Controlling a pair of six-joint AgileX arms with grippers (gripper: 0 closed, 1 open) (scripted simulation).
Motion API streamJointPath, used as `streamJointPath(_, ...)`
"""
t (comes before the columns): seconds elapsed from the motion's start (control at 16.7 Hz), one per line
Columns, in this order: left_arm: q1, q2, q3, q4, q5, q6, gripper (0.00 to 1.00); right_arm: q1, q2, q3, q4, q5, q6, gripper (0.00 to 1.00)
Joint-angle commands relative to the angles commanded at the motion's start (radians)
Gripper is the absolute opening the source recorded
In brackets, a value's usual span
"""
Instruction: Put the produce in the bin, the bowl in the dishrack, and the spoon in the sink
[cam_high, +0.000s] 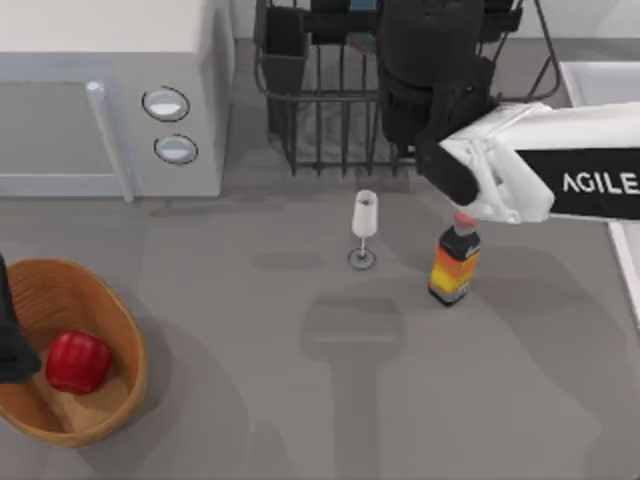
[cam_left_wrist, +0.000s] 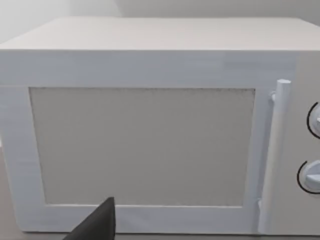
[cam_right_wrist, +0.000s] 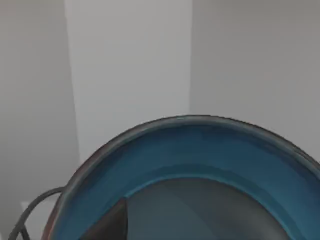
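Produce: the red produce (cam_high: 78, 361) lay inside the bin (cam_high: 115, 402) at the desk's (cam_high: 250, 400) left front; that part looked done.
Left hand: the left hand (cam_high: 12, 345) sat parked at the desk's left edge beside the bin, facing the microwave (cam_left_wrist: 150, 135); whether its fingers were apart or together could not be told.
Right hand: the right hand (cam_high: 432, 75) hung over the dishrack (cam_high: 330, 130) at the back, clamped on the bowl (cam_right_wrist: 200, 170), a fingertip (cam_right_wrist: 112, 222) lying on its teal inside.
Risk, release: judged from the rim-only grip, letting go too high or tilted could have tipped the bowl off the bars.
Risk, withdrawal: the arm's path back passed above the wine glass (cam_high: 365, 228) and the bottle (cam_high: 455, 262); a low sweep could have toppled either.
Sink: the sink (cam_high: 600, 85) lay at the right edge, awaiting the spoon.
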Motion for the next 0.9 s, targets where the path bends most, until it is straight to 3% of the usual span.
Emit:
streamJointPath(0.48, 0.0, 0.0, 0.0, 0.0, 0.0, 0.0, 1.0, -0.02, -0.058, -0.044, -0.025, -0.024, -0.001, 1.0)
streamJointPath(0.9, 0.0, 0.0, 0.0, 0.0, 0.0, 0.0, 1.0, -0.168, -0.558, -0.356, -0.187, -0.178, -0.005, 1.0)
